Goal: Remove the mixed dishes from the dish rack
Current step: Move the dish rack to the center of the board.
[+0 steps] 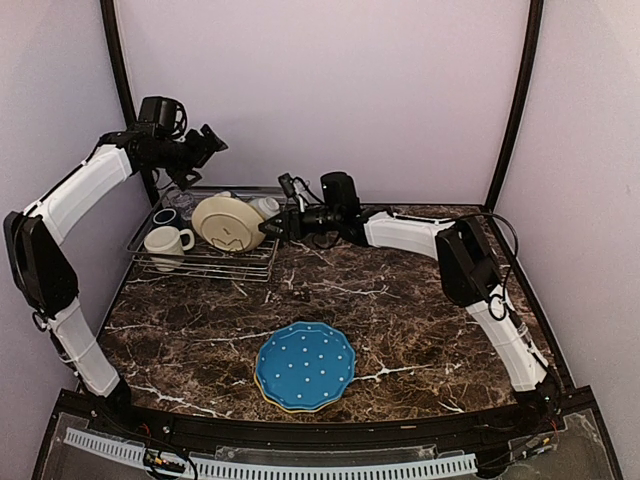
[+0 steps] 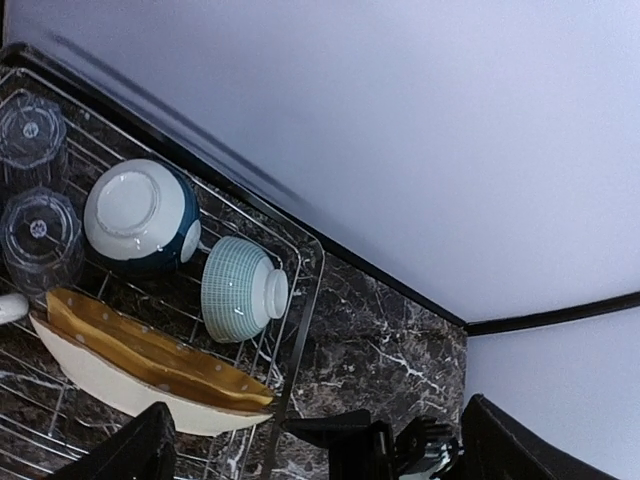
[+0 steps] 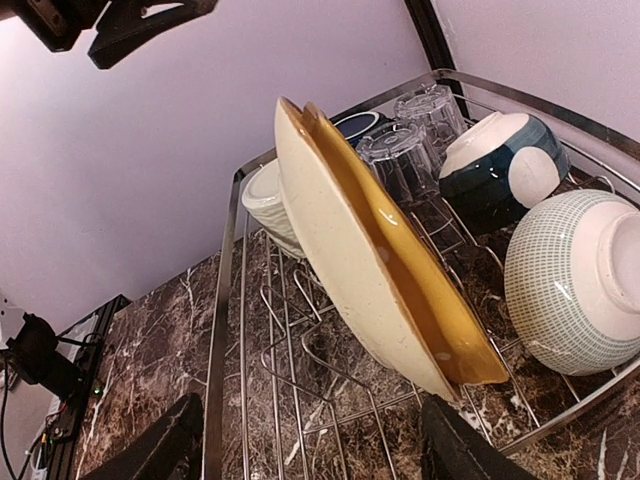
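While left jaws gape empty | right jaws open, facing plates (image 3: 340,240)

A dark brown marble table top (image 1: 400,320), shot through with white veins, fills the floor of a small booth. A pale lilac back wall (image 1: 330,90) closes it off behind, with a left side wall (image 1: 50,100) and a right side wall (image 1: 590,150) in the same pale tone. A black left post (image 1: 118,60) and a black right post (image 1: 518,90) rise, leaning slightly, where the walls meet. A black trim (image 2: 400,290) runs along the foot of the back wall. At the near side a black rim (image 1: 330,428) edges the stone, and a white slotted strip (image 1: 300,468) lies just beyond it.
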